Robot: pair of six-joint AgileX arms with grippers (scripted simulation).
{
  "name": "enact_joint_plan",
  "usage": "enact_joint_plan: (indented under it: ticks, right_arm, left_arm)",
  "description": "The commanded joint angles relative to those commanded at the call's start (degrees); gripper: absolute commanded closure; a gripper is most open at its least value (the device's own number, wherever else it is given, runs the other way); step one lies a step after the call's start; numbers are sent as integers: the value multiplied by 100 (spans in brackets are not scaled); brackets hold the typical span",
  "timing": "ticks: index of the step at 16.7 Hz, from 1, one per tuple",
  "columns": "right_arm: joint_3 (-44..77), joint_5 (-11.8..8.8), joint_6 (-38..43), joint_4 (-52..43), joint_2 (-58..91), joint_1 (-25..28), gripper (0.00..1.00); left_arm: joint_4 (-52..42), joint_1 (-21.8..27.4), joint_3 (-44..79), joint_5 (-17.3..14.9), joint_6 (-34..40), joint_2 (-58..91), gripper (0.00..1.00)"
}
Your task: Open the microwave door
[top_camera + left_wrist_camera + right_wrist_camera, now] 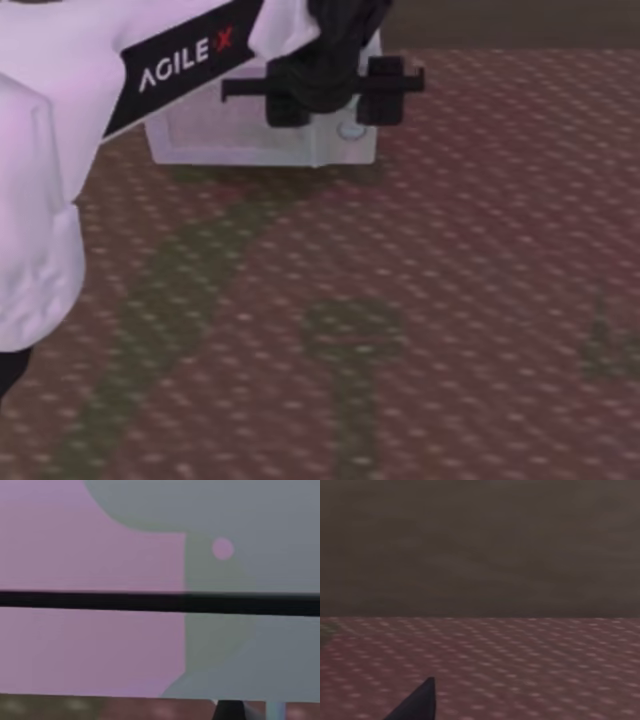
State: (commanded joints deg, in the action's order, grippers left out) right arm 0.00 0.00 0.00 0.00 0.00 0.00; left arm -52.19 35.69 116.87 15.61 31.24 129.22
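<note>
The pale grey-white microwave stands at the back of the table, left of centre. Its door lies flush with the front, with the thin handle at its right edge and a round knob beyond. My left gripper hovers just in front of the handle and knob panel, fingers apart and empty. The left wrist view is filled by the microwave's face with a flat pink dot; one dark fingertip shows. My right gripper appears only as one fingertip above bare table.
The table carries a red-brown patterned cloth with green motifs. My left arm's white link fills the top view's left side. A dark wall runs behind the table.
</note>
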Motion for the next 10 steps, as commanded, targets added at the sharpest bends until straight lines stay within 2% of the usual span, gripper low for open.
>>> enact_joint_plan:
  ticks: [5,10]
  right_arm:
    - [0,0,0,0,0,0,0]
    - [0,0,0,0,0,0,0]
  left_arm:
    - [180,0,-632,143,77,-379,100]
    - [230,-1,-705,171,100,-465,100]
